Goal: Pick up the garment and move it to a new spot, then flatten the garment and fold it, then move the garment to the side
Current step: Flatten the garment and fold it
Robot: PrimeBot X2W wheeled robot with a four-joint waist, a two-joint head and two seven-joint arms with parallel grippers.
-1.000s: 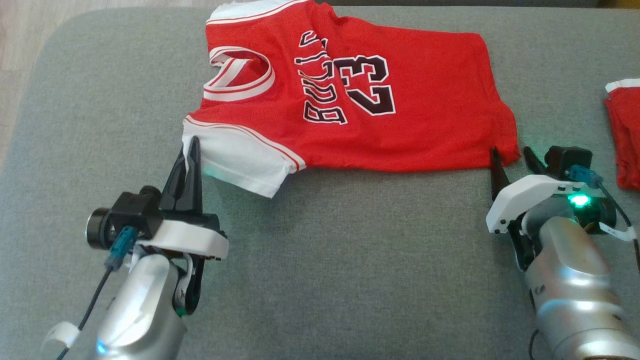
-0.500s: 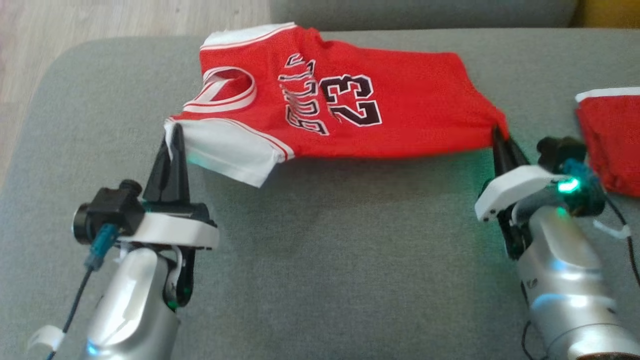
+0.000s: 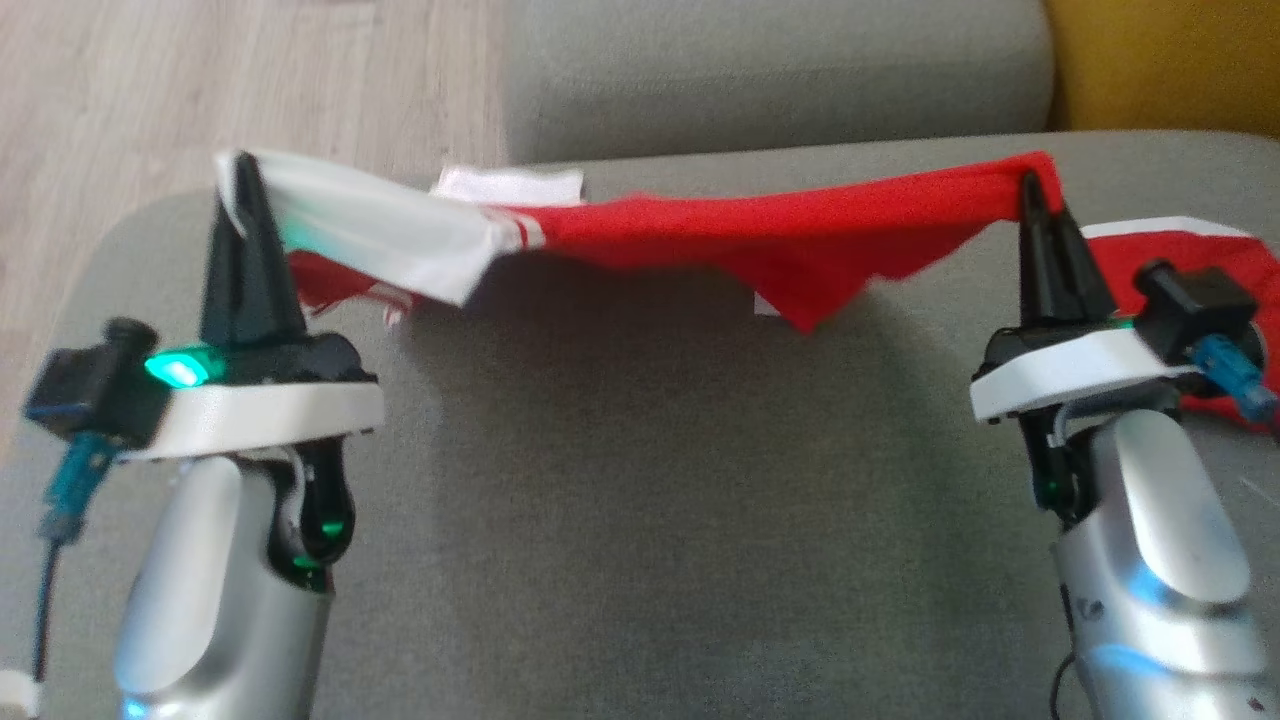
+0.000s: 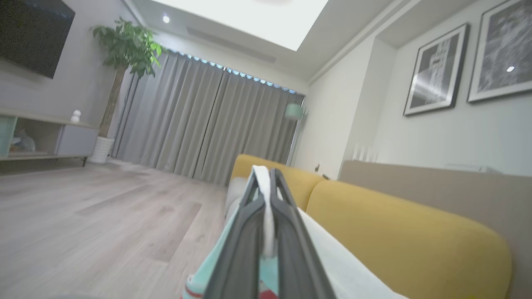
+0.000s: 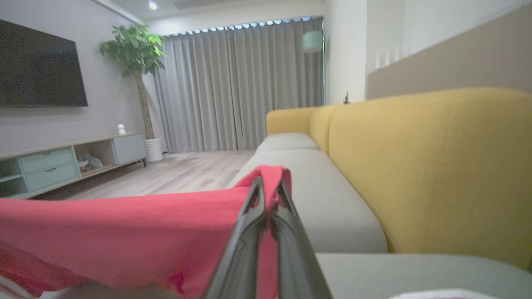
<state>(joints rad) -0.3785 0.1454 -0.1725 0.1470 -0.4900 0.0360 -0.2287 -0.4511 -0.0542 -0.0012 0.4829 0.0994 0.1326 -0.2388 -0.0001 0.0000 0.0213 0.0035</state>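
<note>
The red and white jersey [image 3: 760,235] hangs stretched between both grippers above the grey sofa seat [image 3: 640,520]. My left gripper [image 3: 238,170] is shut on its white sleeve edge [image 4: 264,195] at the left. At the right, my right gripper [image 3: 1030,185] is shut on the red hem corner [image 5: 270,178]. The cloth sags in the middle, and its far edge still touches the cushion. The lettering is hidden by the fold.
A second red garment with a white band [image 3: 1170,250] lies on the seat behind my right gripper. The yellow sofa back [image 5: 428,166] rises at the right. Wooden floor [image 3: 200,90] lies beyond the cushion's left edge. Another grey cushion [image 3: 770,70] sits farther back.
Both grippers have risen with the jersey's near edge, lifting it from lying flat into a hanging span. The right gripper went from open to shut on the hem. The head camera tilted upward.
</note>
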